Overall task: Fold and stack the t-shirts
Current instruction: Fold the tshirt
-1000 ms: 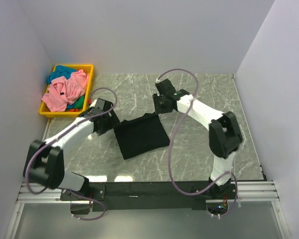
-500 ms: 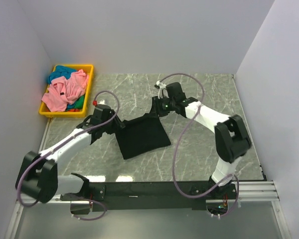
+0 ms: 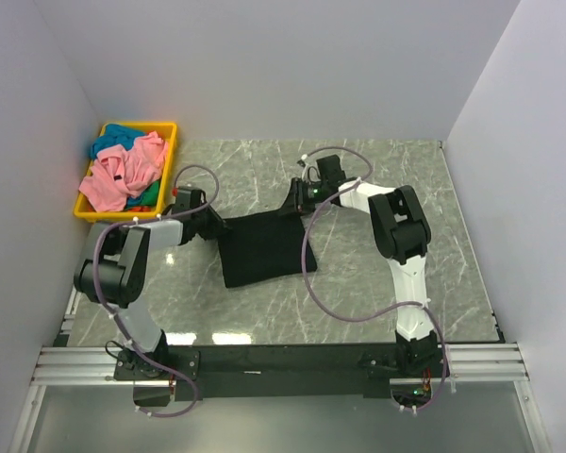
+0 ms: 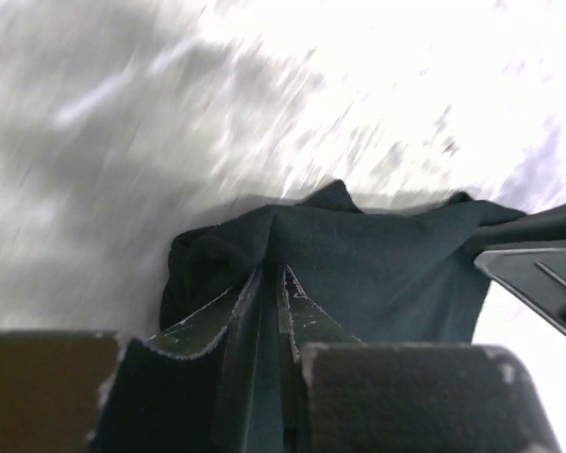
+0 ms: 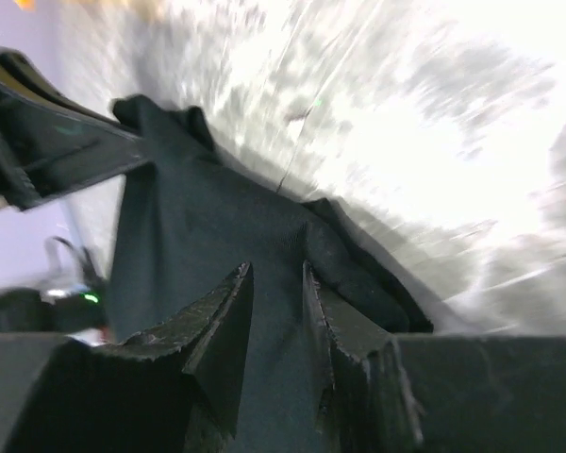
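Note:
The black t-shirt (image 3: 261, 251) lies folded in the middle of the marble table, with its far edge pulled taut between both grippers. My left gripper (image 3: 213, 225) is at the shirt's far left corner; the left wrist view shows it (image 4: 273, 270) shut on a pinch of the black cloth (image 4: 377, 264). At the far right corner my right gripper (image 3: 293, 202) holds the other end. In the right wrist view its jaws (image 5: 275, 270) stand narrow, with black fabric (image 5: 189, 236) running between them. A pink t-shirt (image 3: 123, 176) and a teal one (image 3: 119, 135) lie bunched in the bin.
A yellow bin (image 3: 173, 142) sits at the table's far left corner. White walls close in the left, back and right sides. Bare marble (image 3: 387, 274) lies to the right of the shirt. Purple cables loop over both arms.
Both grippers came down onto the black shirt's far corners and closed on them. The shirt's far edge is now drawn out, and the shirt has shifted slightly towards the far left.

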`<state>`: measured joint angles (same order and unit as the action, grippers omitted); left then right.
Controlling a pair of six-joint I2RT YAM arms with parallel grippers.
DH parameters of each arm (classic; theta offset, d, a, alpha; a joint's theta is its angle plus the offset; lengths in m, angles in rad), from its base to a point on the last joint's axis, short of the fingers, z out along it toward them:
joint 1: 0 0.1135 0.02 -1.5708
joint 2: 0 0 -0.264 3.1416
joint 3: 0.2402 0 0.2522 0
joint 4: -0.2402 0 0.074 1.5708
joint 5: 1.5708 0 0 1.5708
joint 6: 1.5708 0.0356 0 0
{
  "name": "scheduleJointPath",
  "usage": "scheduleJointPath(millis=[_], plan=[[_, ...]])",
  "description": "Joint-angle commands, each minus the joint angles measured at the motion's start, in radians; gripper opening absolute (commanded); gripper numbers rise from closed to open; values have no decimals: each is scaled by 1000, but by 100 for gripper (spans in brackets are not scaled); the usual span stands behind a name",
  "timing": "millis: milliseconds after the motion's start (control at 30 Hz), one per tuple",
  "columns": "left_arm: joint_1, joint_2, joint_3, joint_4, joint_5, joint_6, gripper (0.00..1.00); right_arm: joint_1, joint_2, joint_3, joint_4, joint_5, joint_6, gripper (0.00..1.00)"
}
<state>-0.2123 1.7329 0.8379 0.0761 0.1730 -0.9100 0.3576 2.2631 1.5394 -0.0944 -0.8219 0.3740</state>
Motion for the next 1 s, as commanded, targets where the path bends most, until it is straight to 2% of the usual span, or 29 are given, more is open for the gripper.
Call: scheduleJointPath(millis=[0, 133, 200, 300, 433, 567, 700, 833, 967], plan=[[11, 80, 9, 11, 3, -7, 19, -31, 44, 48, 125, -62, 164, 35], [17, 77, 32, -30, -13, 11, 24, -46, 46, 25, 136, -39, 215, 35], [21, 50, 55, -53, -32, 28, 27, -60, 30, -14, 198, -48, 273, 35], [21, -7, 101, -110, -53, 57, 36, -69, -31, -65, 257, -57, 330, 35], [16, -99, 158, -194, -76, 85, 56, -66, -189, -126, 251, -31, 321, 36], [-13, -252, 144, -248, -87, 80, 62, -55, -328, -257, 294, -28, 330, 36], [-79, -377, 46, -265, -83, 48, 62, -31, -445, -460, 395, -48, 368, 36], [-153, -472, -107, -216, -43, -12, 47, 9, -525, -602, 450, -56, 373, 36], [-200, -483, -259, -133, -15, -69, 32, 24, -510, -722, 502, -45, 356, 35]])
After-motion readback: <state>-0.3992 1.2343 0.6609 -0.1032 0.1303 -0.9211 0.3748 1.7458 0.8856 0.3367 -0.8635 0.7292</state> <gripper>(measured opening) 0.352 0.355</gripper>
